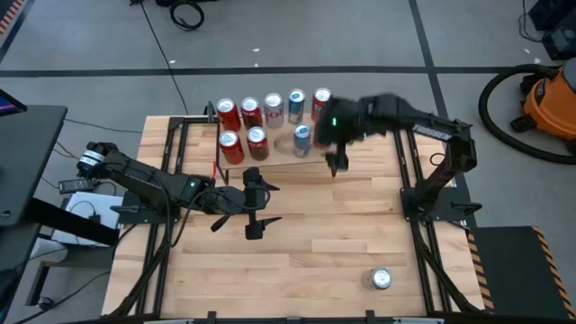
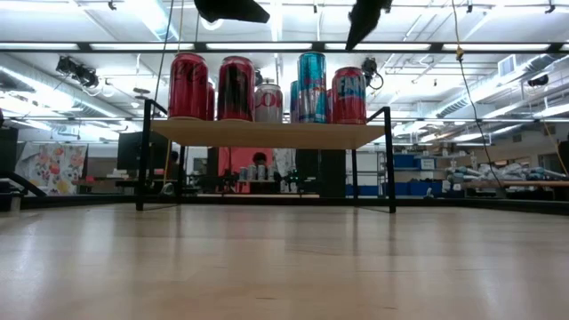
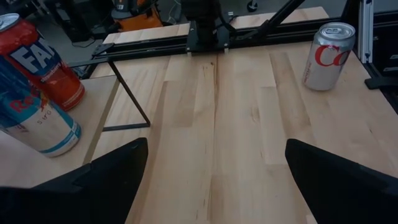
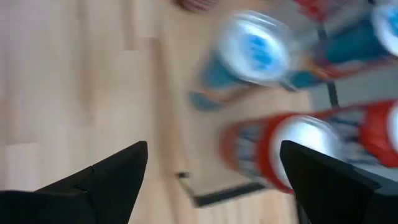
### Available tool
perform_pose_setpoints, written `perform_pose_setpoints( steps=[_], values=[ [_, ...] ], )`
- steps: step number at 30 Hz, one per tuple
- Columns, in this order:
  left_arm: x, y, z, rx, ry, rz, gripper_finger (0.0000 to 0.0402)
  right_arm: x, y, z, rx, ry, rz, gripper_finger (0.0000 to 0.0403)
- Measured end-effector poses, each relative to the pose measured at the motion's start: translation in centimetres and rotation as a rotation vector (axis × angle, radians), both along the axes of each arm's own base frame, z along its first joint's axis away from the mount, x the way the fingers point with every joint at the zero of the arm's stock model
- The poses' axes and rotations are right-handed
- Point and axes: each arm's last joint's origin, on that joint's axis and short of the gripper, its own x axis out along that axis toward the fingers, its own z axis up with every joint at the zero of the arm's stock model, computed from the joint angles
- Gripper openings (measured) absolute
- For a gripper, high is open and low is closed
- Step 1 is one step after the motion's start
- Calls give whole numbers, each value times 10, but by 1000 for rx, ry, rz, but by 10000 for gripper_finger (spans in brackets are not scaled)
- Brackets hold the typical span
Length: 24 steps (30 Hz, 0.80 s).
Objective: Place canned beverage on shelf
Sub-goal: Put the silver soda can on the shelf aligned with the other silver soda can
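Note:
The shelf (image 1: 270,155), a light-wood board on thin black legs, stands at the table's far side and carries several red, silver and blue cans (image 2: 236,87). A silver canned beverage (image 1: 381,279) stands upright on the table near the front right; it also shows in the left wrist view (image 3: 328,55). My right gripper (image 1: 335,165) hangs open and empty over the shelf's right end, above a blue can (image 4: 255,50) and a red can (image 4: 298,149). My left gripper (image 1: 256,203) is open and empty above the table, just in front of the shelf.
Black frame rails (image 1: 409,180) run along the table's left and right sides. The right arm's base (image 1: 432,202) stands at the right. Bare wood lies between the shelf and the silver can. An orange vacuum (image 1: 549,99) stands on the floor beyond the table.

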Motion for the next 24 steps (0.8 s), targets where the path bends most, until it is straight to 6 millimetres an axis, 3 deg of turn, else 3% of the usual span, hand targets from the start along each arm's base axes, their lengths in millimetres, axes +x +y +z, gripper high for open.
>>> perform_pose_setpoints(
  steps=[7,18,24],
  values=[
    [0,0,0,11,2,-5,391,1,89,-6,26,-6,109,366],
    [1,5,0,0,-4,16,391,-25,203,-78,217,85,32,365],
    [3,10,0,-3,-4,34,391,-48,242,-103,341,107,-152,368]
  ],
)
